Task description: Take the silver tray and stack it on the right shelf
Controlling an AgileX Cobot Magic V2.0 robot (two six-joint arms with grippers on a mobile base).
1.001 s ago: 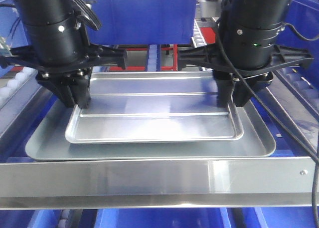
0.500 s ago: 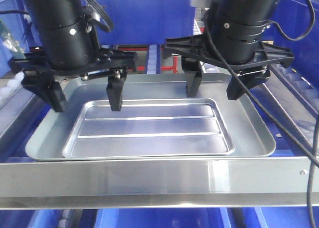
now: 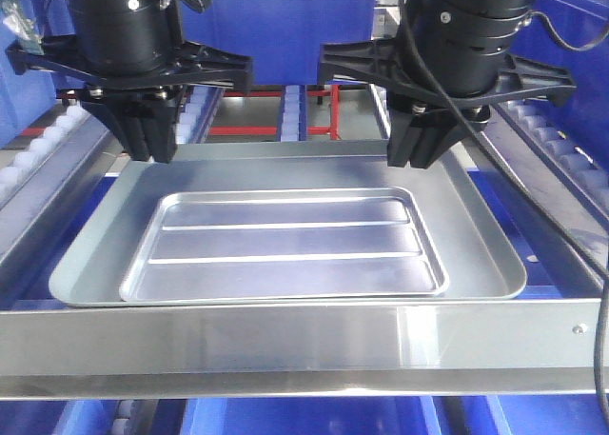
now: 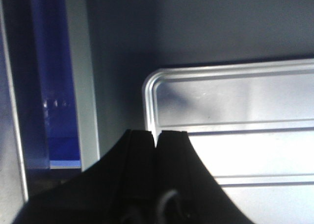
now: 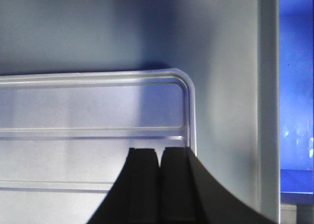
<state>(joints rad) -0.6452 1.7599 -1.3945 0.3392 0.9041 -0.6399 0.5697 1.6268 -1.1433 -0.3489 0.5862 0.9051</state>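
The silver tray (image 3: 285, 240), shiny with two raised ridges, lies flat inside a larger dull grey tray (image 3: 476, 207) on the right shelf, behind its broad steel front bar (image 3: 304, 345). My left gripper (image 3: 152, 149) hangs shut and empty above the grey tray's far left part. My right gripper (image 3: 419, 154) hangs shut and empty above its far right part. In the left wrist view the shut gripper (image 4: 157, 133) is over the silver tray's (image 4: 235, 106) left edge. In the right wrist view the shut gripper (image 5: 158, 150) is over the silver tray's (image 5: 98, 106) right end.
White roller rails run along the shelf's left side (image 3: 38, 154) and right side (image 3: 561, 140). Blue bins stand behind and below the shelf. The grey tray's bare floor shows around the silver tray in both wrist views (image 4: 117, 62) (image 5: 221, 62).
Earlier both grippers held the silver tray by its ends. They then opened, leaving it flat in the grey tray. Now both have risen and shut empty.
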